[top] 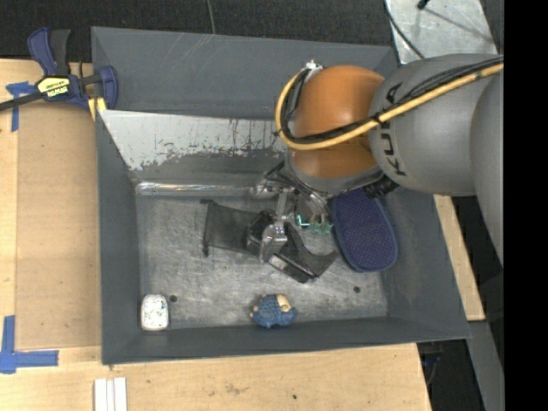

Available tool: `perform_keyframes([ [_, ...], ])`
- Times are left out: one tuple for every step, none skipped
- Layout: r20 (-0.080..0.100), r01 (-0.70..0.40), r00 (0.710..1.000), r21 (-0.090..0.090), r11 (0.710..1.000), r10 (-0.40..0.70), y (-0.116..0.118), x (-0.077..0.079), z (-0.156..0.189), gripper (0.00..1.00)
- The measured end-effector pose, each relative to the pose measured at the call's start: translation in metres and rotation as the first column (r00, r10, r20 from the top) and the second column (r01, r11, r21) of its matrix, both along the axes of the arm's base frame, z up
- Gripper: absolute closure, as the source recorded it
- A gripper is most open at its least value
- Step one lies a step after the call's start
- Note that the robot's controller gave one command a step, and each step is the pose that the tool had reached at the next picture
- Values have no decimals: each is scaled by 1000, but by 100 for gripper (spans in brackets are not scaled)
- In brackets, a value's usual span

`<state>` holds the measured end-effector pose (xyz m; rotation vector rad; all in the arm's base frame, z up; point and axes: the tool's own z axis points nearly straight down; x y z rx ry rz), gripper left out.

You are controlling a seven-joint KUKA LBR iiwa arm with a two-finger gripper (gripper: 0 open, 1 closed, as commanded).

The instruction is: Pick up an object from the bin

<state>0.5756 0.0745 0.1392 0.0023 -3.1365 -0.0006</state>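
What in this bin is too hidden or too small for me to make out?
Camera view:
Black flat thing: right part covered by the hand, full shape unknown.
Dark blue oval pad: top end hidden under the arm.
Small white thing, lower left corner: too small to identify.
Crumpled blue thing by the near wall: likewise.

legible marking — more than one item. dark capital letters stand on the grey casing of the arm (441, 135), at its left end, just right of the orange cover (330, 118). the letters run down the casing. "k" and "u" read clearly; the remaining letters curve away round the casing and cannot be made out. the yellow cable (419, 99) passes just above the lettering.
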Motion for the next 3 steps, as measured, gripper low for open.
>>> perform_keyframes([
  [20,165,986,5,986,-166,-22,-7,-51,0],
  [10,487,874,2,874,-487,-17,-17,-39,0],
  [6,777,630,0,630,-777,-21,-8,-38,0],
])
